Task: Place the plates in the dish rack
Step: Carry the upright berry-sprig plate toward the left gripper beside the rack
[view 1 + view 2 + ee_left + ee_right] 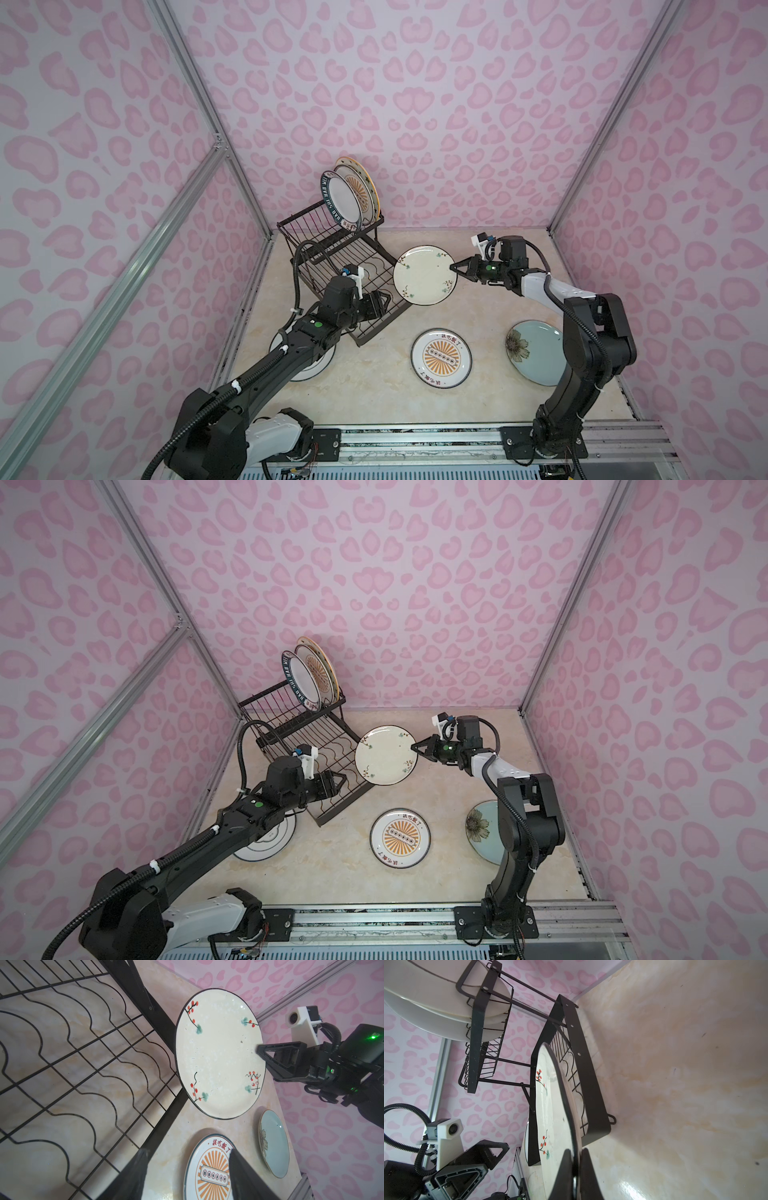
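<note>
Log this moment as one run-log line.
right gripper: shut on floral plate rim, lifted beside dish rack | left gripper: open, empty, over rack | unloaded: sunburst plate, blue-green plate, plate under left arm

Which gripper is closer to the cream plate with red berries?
Right. The right gripper grips the cream plate at its rim; the left gripper hovers open over the dish rack.

Both top views high, looking down on the whole bench (374, 399), wrist views close, sharing the floral plate (220, 1053)
</note>
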